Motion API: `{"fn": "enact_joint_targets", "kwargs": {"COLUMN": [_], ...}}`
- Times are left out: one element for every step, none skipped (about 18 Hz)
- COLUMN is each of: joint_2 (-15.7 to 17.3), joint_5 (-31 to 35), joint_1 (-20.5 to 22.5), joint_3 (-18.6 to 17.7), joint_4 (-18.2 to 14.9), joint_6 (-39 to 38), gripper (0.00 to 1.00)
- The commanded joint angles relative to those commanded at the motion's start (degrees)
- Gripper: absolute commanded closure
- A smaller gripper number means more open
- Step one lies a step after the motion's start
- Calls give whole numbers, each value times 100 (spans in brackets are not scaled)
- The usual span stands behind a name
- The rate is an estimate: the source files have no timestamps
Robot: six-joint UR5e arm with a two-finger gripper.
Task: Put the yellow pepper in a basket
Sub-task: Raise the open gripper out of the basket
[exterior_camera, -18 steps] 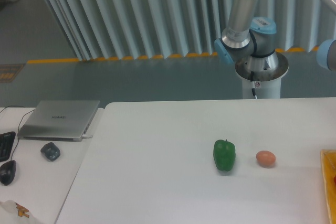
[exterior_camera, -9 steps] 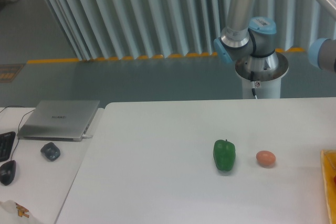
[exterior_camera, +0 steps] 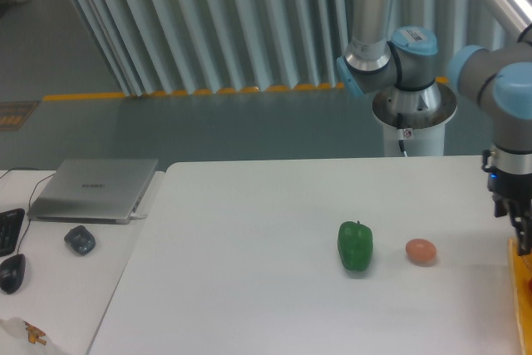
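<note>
The yellow pepper is out of view. Only a narrow yellow-orange strip of the basket point(exterior_camera: 521, 288) shows, at the table's right edge. My gripper point(exterior_camera: 523, 239) hangs at the far right, high above the table by the basket's back end, pointing down. The frame edge cuts it off, but its open fingers are in view, and I cannot tell whether anything is between them.
A green pepper point(exterior_camera: 355, 245) stands upright in the middle right of the white table point(exterior_camera: 249, 288). An orange-pink egg-shaped thing point(exterior_camera: 421, 250) lies to its right. A laptop point(exterior_camera: 96, 189), two mice and a keyboard corner sit on the left desk. The arm's base point(exterior_camera: 413, 114) stands behind the table.
The arm's wrist and gripper have swung in from the right and come over the table's right edge by the basket. The green pepper and the egg-shaped thing have not moved.
</note>
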Motion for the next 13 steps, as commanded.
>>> {"fn": "enact_joint_targets", "kwargs": {"joint_2": [9, 18, 61, 70, 70, 105, 132, 132, 158, 158, 167, 158, 158], "joint_5": [-17, -9, -9, -9, 0, 0, 0, 9, 9, 9, 9, 9, 9], "joint_1": [0, 0, 0, 0, 0, 0, 0, 0, 0, 0, 0, 0, 0], "joint_3": [17, 18, 0, 0, 9, 0, 0, -17, -105, -114, -114, -114, -114], "joint_4": [-79, -97, -114, -141, -141, -184, -220, -237, -220, -229, -220, -220, -220], "joint_6": [-71, -71, -80, -80, -89, -80, -89, -98, -133, -142, -150, -203, -247], "gripper": [0, 0, 0, 0, 0, 0, 0, 0, 0, 0, 0, 0, 0]}}
